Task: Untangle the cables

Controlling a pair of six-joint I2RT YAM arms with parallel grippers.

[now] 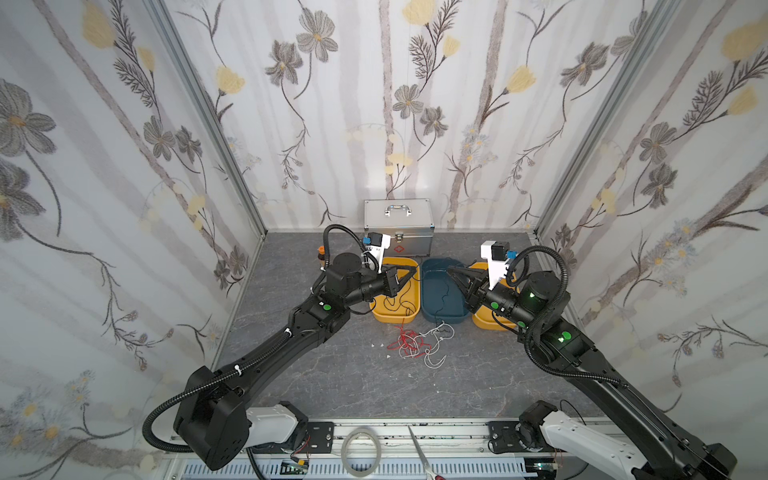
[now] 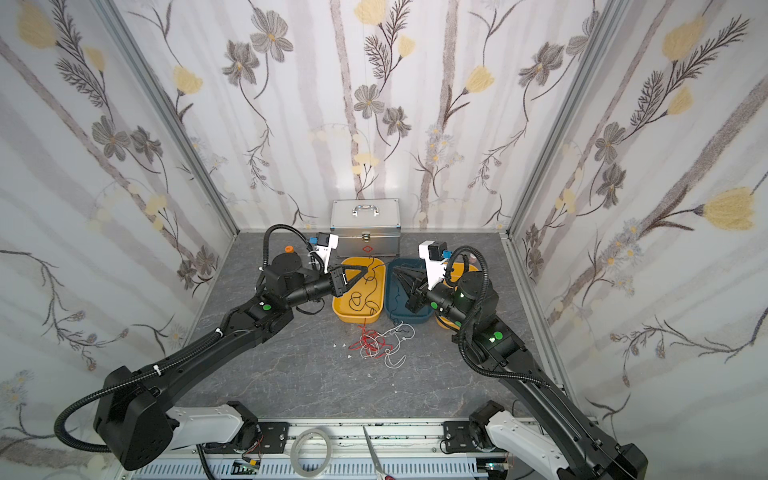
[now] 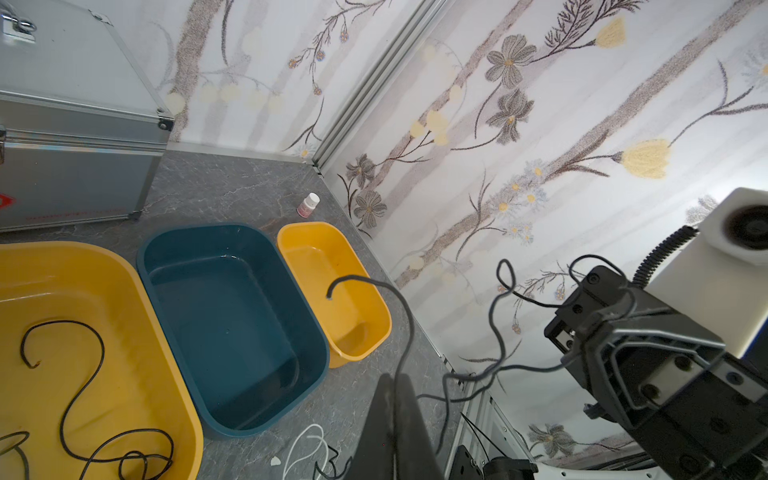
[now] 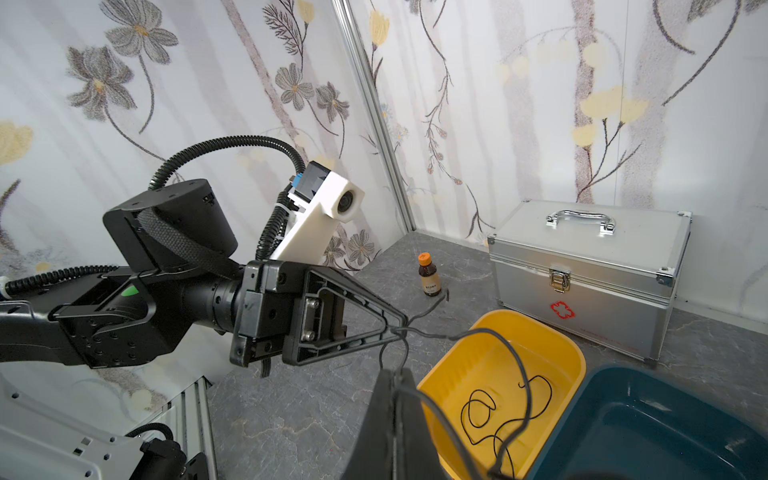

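Spanning both grippers, black cable [image 3: 102,353]: another black cable lies coiled in the yellow bin [image 1: 392,319], while this one is held up in the air. Left gripper [image 1: 410,271]: fingers pinched together on that cable above the yellow bin. Right gripper [image 1: 451,272]: likewise clamped on it above the blue bin [image 1: 442,322], with a thin tail hanging down toward the bin's front rim. Gripping at two points presumably draws this strand free of the others so it can be fed into its own bin. Red cable [image 1: 402,337] and white cable [image 1: 436,332]: knotted together on the table [image 1: 332,374] just in front of the bins, no gripper on them. Second yellow bin [image 3: 361,349]: empty, likely kept for another cable. Case [image 4: 590,266], at the back wall: red cross emblem on the front, with fine red print beneath that is too small to read. Bottle [image 4: 430,277], orange cap: label illegible.
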